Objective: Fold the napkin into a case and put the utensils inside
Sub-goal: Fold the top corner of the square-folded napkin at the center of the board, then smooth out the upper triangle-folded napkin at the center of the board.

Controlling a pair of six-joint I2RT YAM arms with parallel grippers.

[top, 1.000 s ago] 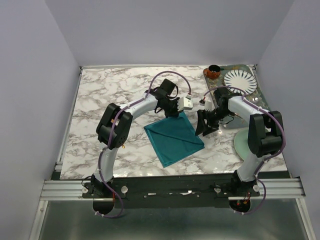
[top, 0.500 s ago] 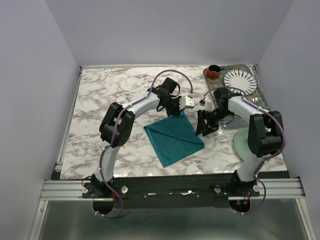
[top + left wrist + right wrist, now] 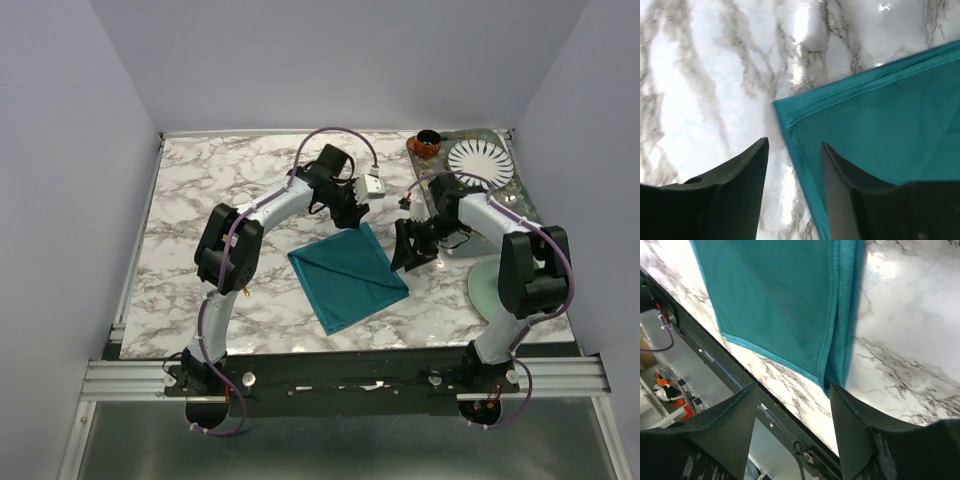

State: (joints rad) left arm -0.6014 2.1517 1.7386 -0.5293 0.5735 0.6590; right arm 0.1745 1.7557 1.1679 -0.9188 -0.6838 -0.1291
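Looking down from above, the teal napkin (image 3: pixel 348 275) lies flat on the marble table (image 3: pixel 220 190), a little toward 5 o'clock from the middle, turned so its corners point like a diamond. The left claw (image 3: pixel 352 216) hangs over the napkin's 12 o'clock corner. The right claw (image 3: pixel 404 262) sits just beside the edge at about 2 o'clock. A white striped plate (image 3: pixel 477 160) and a small brown bowl (image 3: pixel 428 143) stand at the table's 1 o'clock corner, well away from the cloth. A pale green saucer (image 3: pixel 482 290) rests at 3 o'clock, partly behind the right arm. I can't make out any utensils from here.

From the left wrist, the left claw (image 3: pixel 794 145) is released, its two dark fingers (image 3: pixel 740 190) spread apart with nothing between them. The napkin's (image 3: pixel 880 125) corner lies on the marble (image 3: pixel 715 75) below, its hem running down through the gap toward 6 o'clock.

From the right wrist, the right claw (image 3: pixel 792 387) is also released and grasps nothing. The napkin (image 3: pixel 775 295) fills the view from 12 toward 9 o'clock, with layered hems side by side on its 3 o'clock side. Its lowest corner ends just by the right-hand finger (image 3: pixel 855 430). Bare marble (image 3: pixel 910 315) shows at 3 o'clock.
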